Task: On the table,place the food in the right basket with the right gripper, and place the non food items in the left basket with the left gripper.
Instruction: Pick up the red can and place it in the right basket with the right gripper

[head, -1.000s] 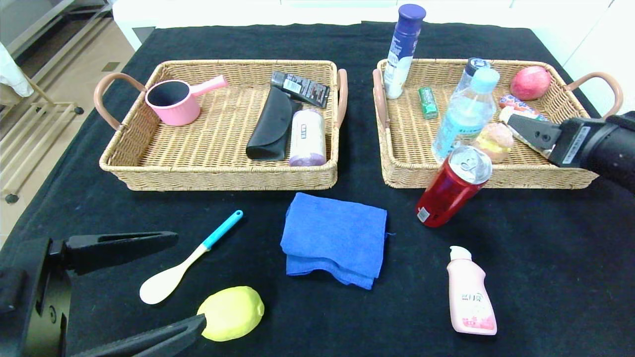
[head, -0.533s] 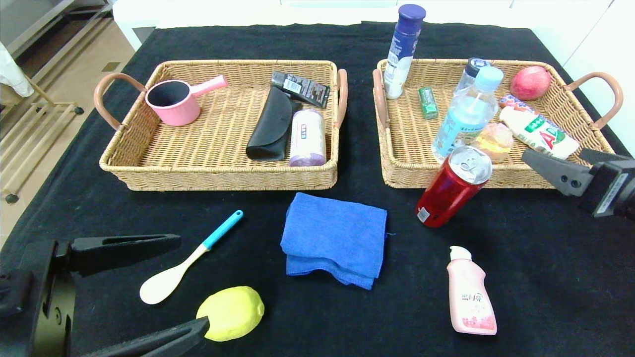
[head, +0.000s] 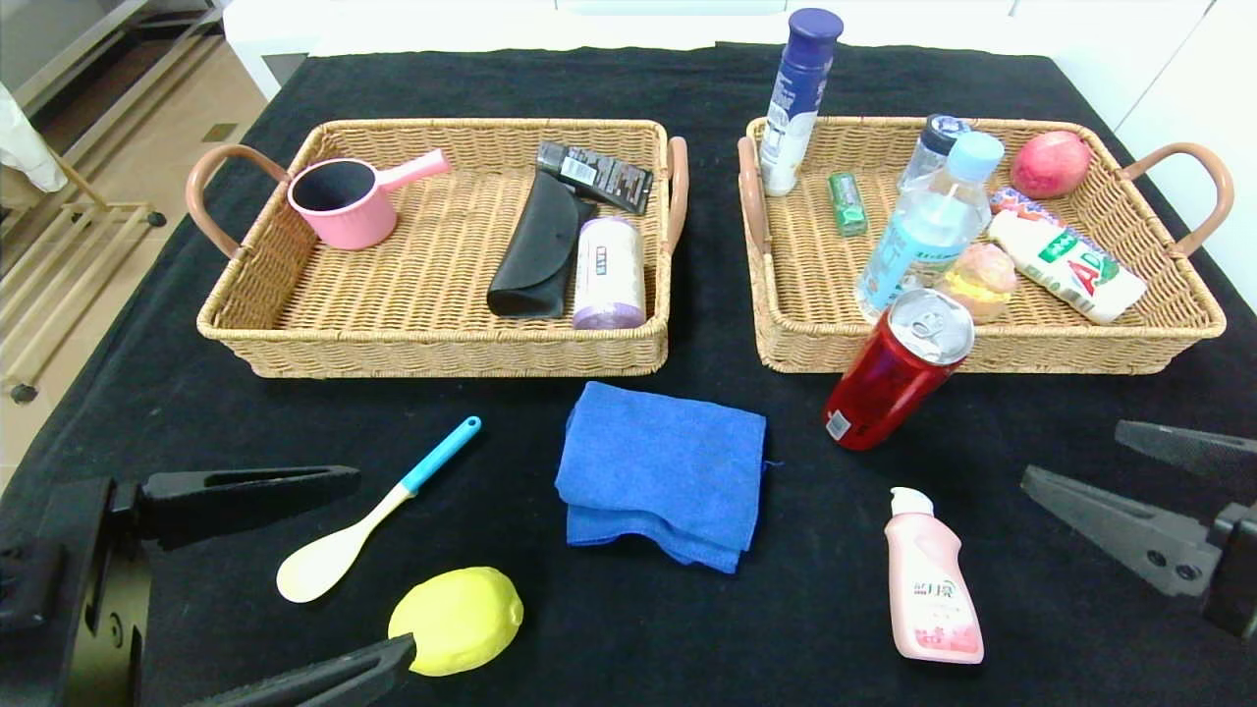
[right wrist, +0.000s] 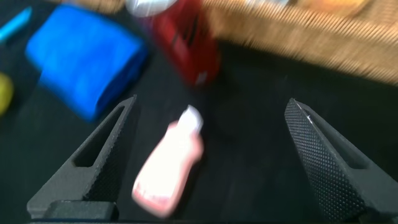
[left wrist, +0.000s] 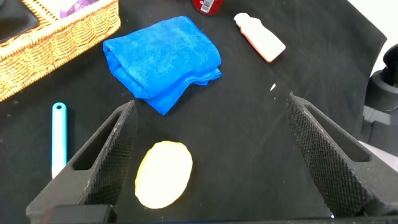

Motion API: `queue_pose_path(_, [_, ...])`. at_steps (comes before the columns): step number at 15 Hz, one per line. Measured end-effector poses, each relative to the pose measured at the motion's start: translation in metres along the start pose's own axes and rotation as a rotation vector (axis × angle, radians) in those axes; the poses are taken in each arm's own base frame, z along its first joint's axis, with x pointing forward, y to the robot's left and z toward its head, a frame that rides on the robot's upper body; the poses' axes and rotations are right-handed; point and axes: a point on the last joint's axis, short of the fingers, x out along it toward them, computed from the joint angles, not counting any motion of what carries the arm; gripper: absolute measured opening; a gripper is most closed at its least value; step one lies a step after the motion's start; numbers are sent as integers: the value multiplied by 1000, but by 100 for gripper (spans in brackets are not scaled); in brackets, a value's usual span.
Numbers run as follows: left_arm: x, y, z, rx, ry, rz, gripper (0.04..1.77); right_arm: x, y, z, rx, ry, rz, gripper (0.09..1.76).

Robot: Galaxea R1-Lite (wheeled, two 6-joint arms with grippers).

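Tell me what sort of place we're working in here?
Likely an indoor sorting test bench: a black-clothed table, two tan wicker baskets of household items, beige floor tiles and white walls.

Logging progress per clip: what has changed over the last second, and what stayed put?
The right gripper has drawn back from over the right basket toward the table's near right edge, fingers open and empty. The white AD bottle it left in the basket lies on its side. The left gripper, red can, lemon, spoon, blue cloth and pink bottle are unchanged.
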Motion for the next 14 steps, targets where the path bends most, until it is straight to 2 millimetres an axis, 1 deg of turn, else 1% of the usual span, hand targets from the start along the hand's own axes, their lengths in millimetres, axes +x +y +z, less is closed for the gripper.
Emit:
queue_pose_path(3, [0, -1, 0, 3, -2, -3, 172, -10, 3, -1, -11, 2, 39, 170])
queue_pose_path(6, [-1, -1, 0, 9, -7, -4, 172, -12, 10, -2, -20, 1, 90, 170])
queue_pose_path(10, [-2, -2, 1, 11, -9, -4, 172, -8, 13, 1, -33, 2, 110, 170])
queue_pose_path(14, [-2, -2, 1, 11, -10, -4, 172, 2, 17, 3, -41, 18, 129, 170])
